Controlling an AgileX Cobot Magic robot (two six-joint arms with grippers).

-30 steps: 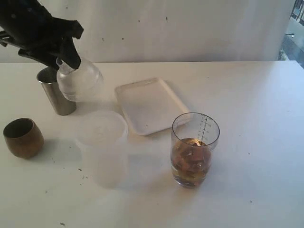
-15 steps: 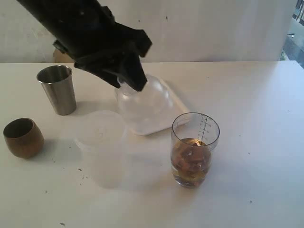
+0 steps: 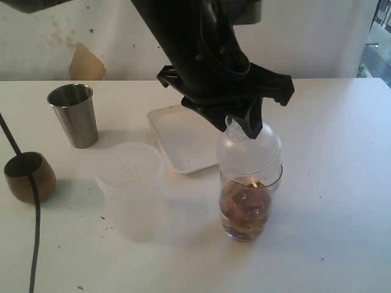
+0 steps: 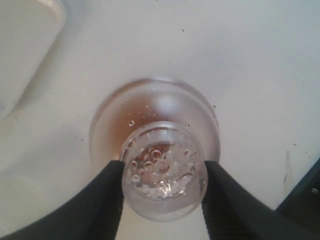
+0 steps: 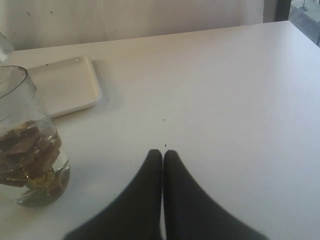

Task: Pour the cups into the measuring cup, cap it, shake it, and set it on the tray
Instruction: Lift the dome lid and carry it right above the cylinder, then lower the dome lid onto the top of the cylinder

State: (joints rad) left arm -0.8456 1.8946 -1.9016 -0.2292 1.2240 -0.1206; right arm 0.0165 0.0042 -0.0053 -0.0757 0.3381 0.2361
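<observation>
Now the left hand (image 3: 244, 125) is clenched on the knob of a clear dome lid (image 3: 249, 152), holding it right on top of the measuring cup (image 3: 247, 207). Can't tell if the lid is fully seated. The measuring cup stands upright on the counter (image 3: 330, 183) with brown liquid and chunks in its lower half. The tray (image 3: 183, 140) is just behind-left of the cup and the frosted container (image 3: 133, 189) is beside it on the left. The steel tumbler (image 3: 73, 115) and wooden cup (image 3: 29, 177) are well apart, far left. The right hand (image 5: 163, 155) is closed on nothing, near the cup and well above the counter.
</observation>
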